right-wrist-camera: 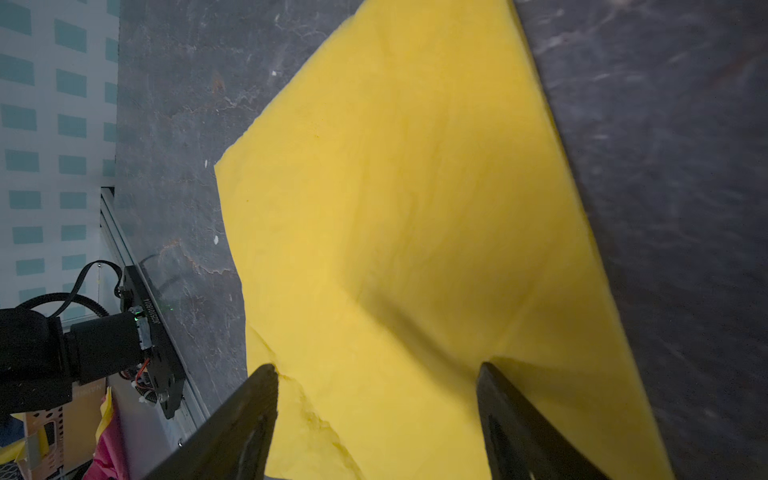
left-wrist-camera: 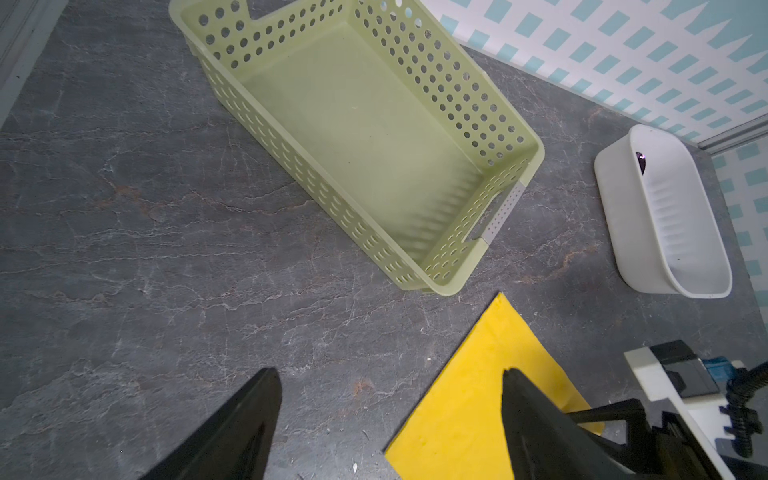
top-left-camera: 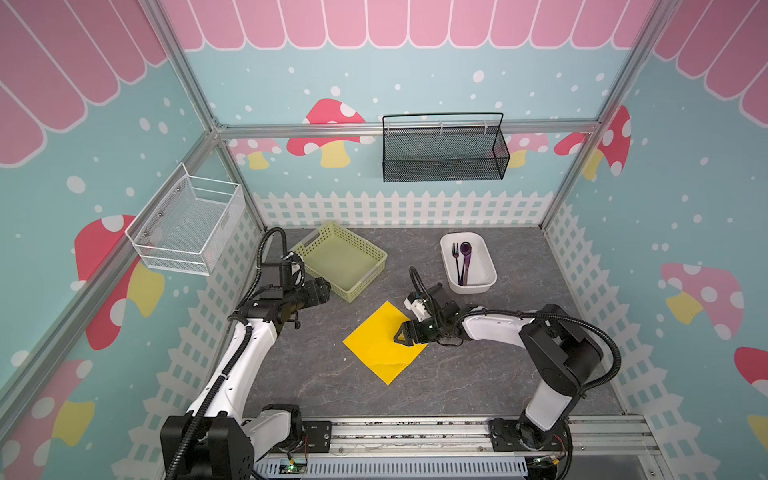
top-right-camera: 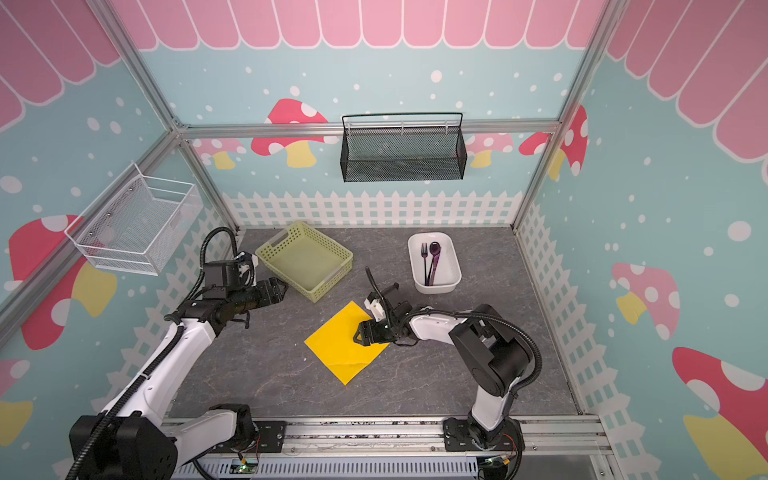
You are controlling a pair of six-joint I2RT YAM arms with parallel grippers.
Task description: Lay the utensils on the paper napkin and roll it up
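Right gripper (top-left-camera: pixel 399 336): jaws are held apart with nothing between them, low over the right corner of the napkin (top-left-camera: pixel 376 353). Whether the tips touch the paper cannot be told. Left gripper (left-wrist-camera: pixel 390 374): jaws likewise apart and empty, parked above bare table (top-left-camera: pixel 457 374) beside the green basket (top-left-camera: pixel 303 249).

Napkin: yellow sheet, lying flat in the middle of the table, turned corner-on like a diamond. A crease is noted across its near corner, and in the right wrist view one edge is seen crumpled close to a fingertip. Nothing has been laid on it.

Cutlery: a black fork (top-left-camera: pixel 456 257) and a purple spoon (top-left-camera: pixel 465 251) are seen lying side by side in the white tub (top-left-camera: pixel 444 253), behind and to the right of the napkin and well apart from it. A third piece cannot be separated with certainty.

Step in hand, as judged: the sheet is being settled, and fetching has not yet begun. The gripper is best lifted straight up, so that the thin paper is not dragged or folded. The pieces are best taken one at a time by the handle and laid parallel and close together near one corner, leaving paper to roll over them.

Writing: none is seen on the napkin, cutlery or tub. A white printed code is noted on a black plate (right-wrist-camera: pixel 154 316) at the table's edge; it is too small to be read with confidence.
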